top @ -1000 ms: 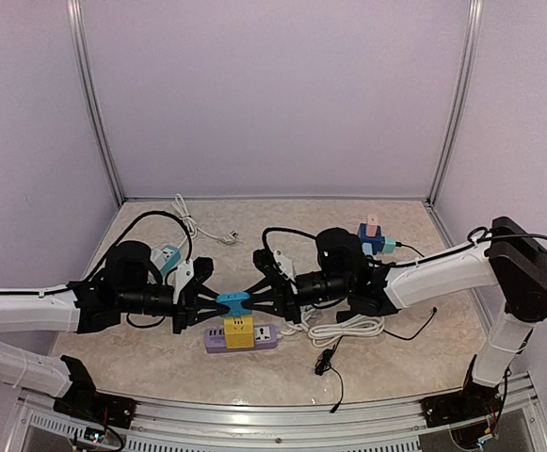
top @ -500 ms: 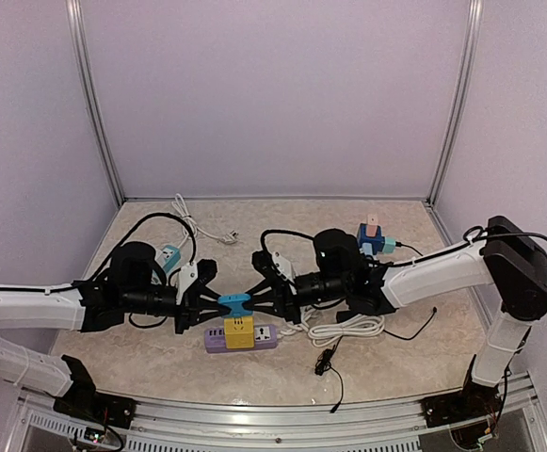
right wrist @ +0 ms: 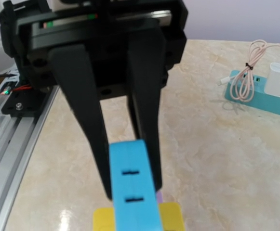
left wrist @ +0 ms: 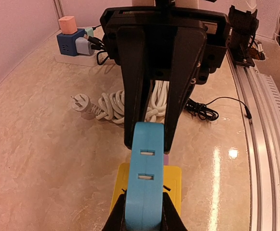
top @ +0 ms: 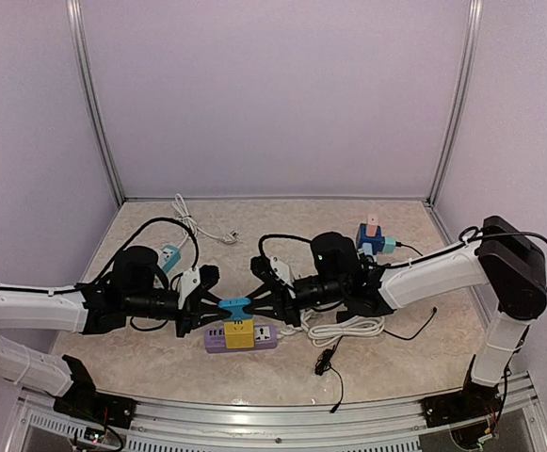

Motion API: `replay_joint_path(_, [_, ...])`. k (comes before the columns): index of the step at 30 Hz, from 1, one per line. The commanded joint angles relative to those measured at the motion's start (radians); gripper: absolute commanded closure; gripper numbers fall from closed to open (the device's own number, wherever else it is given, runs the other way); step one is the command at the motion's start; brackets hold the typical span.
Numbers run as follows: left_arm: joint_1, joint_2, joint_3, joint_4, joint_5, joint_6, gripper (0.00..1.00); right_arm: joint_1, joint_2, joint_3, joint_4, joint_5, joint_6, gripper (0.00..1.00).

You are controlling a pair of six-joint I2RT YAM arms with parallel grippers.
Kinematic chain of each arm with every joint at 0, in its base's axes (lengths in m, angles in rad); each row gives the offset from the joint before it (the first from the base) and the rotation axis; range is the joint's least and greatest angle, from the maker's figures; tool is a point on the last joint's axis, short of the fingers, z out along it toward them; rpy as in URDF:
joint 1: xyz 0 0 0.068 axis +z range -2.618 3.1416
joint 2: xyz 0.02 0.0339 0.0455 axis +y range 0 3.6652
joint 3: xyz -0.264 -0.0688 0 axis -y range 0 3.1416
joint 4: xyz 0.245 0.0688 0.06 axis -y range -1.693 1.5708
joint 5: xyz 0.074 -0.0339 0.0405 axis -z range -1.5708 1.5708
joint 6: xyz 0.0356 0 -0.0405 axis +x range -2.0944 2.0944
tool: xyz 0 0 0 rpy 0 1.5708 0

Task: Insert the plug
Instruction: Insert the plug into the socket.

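**Plug gripped, not yet in**

Grasps the blue plug (top: pixel 234 306) at both ends, with left jaws and right jaws clenched on it, just above the yellow adapter (top: pixel 239 331) on the purple power strip (top: pixel 265 337). Probably not seated yet; hard to tell from above. Remains to lower and press in. Shows a white coiled cable (top: pixel 346 330) on the table (top: pixel 155 367) just right of the strip, not in the way.

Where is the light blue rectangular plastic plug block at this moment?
The light blue plug block is centre front in the top view, clamped between the left gripper and right gripper, over the yellow square adapter on the purple power strip.
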Motion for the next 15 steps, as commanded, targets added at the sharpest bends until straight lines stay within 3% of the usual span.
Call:
replay_joint_path(1, [-0.014,0.015,-0.005,-0.003,-0.051,0.056,1.00,-0.003,0.031,0.016,0.032,0.056,0.042,1.00])
replay_joint_path(15, [-0.047,0.057,-0.021,0.014,-0.041,0.007,1.00,-0.003,0.011,-0.030,0.018,0.071,0.035,1.00])
